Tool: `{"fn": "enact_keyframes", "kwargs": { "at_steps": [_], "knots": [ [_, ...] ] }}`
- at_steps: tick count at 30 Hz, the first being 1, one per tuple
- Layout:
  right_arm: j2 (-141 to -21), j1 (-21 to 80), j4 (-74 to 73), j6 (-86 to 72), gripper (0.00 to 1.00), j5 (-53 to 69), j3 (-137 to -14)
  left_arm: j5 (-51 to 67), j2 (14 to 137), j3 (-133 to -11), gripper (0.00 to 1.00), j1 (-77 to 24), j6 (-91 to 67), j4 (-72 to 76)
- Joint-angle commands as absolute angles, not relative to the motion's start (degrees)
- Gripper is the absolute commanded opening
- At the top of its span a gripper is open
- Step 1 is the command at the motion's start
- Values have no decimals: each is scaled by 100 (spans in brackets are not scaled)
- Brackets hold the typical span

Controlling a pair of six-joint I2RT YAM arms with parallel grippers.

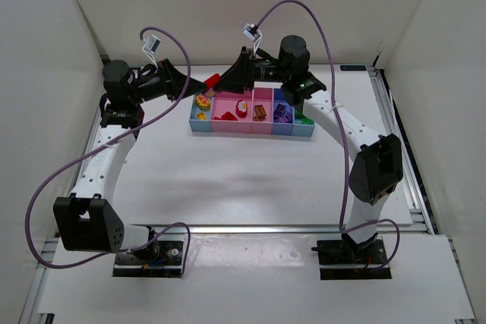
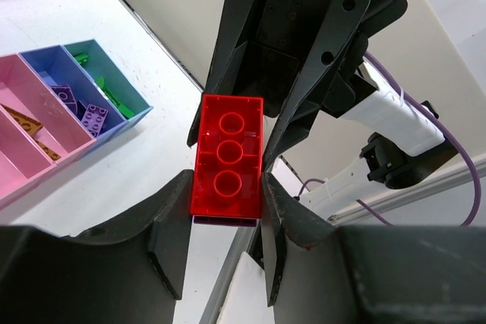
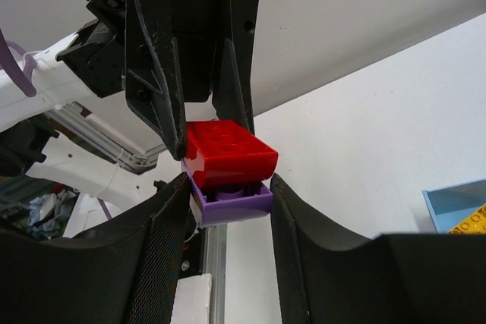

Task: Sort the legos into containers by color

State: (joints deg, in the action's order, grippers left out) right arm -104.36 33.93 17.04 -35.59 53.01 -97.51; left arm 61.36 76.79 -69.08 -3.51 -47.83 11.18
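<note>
L gripper pinches red lego mid-air, just behind far side of containers. R gripper meets it head-on, jaws pressed vs purple lego stuck under the red one.

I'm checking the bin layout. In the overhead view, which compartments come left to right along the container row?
light blue compartment → pink compartments → blue compartment → green compartment
</note>
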Motion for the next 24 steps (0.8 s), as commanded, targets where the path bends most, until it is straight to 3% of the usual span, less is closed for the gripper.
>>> {"fn": "enact_keyframes", "kwargs": {
  "at_steps": [1,14,19,20,22,23,24],
  "knots": [
    [-10319,3770,2101,-3332,0,5783,-9835,5722,7541,-6943,10,-396,-4808,1178],
    [-10037,3577,1468,-2373,0,6495,-8798,5722,7532,-6952,10,-404,-4869,1459],
    [-9835,3472,496,-1610,0,6461,-8737,5704,7453,-6864,10,-387,-4694,1398],
    [-9791,3446,222,-1452,13,6329,-8736,5678,7427,-6803,10,-387,-4632,1345],
    [-9581,3393,-682,-925,27,5734,-8728,5573,7357,-6750,10,-387,-4448,1099],
    [-9467,3297,-781,-810,44,5548,-8580,5537,7330,-6672,10,-395,-4247,1046],
    [-9213,3244,-887,-513,49,5320,-8509,5476,7278,-6654,10,-396,-4149,854]
  ]
}}
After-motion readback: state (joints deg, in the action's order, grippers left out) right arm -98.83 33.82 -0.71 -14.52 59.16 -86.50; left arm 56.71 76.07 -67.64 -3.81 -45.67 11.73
